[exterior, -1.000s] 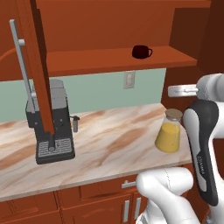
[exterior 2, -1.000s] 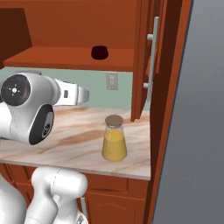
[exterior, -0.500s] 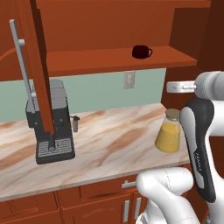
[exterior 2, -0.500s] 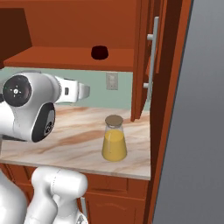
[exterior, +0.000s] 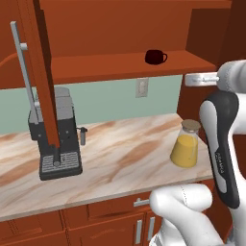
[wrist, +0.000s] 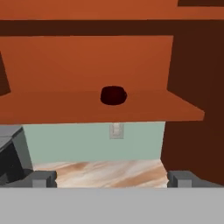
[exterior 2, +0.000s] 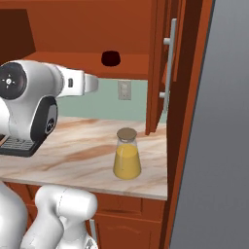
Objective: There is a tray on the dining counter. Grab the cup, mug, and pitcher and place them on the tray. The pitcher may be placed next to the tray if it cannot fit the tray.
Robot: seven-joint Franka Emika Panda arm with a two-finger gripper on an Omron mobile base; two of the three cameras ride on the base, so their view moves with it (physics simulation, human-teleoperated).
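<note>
A dark red mug (exterior: 154, 57) (exterior 2: 111, 58) stands on the open cabinet's lower shelf (exterior: 115, 65), handle to the right. In the hand view the mug (wrist: 113, 95) lies straight ahead at some distance, level with my gripper (wrist: 112, 179). The gripper is open and holds nothing. The pitcher (exterior: 186, 146) (exterior 2: 127, 155), clear glass with orange liquid and a tan lid, sits on the marbled counter (exterior: 125, 153) below and to the right of the mug. The tray, the dining counter and the cup are out of view.
A dark coffee machine (exterior: 55, 137) stands at the counter's left. The cabinet's left door (exterior: 41, 72) hangs open in front of it, and the right door (exterior 2: 165, 63) swings out beside the pitcher. A wall outlet (exterior: 141, 87) sits under the shelf.
My hand has risen from below the shelf's edge to about shelf height. The mug and the pitcher have not moved.
</note>
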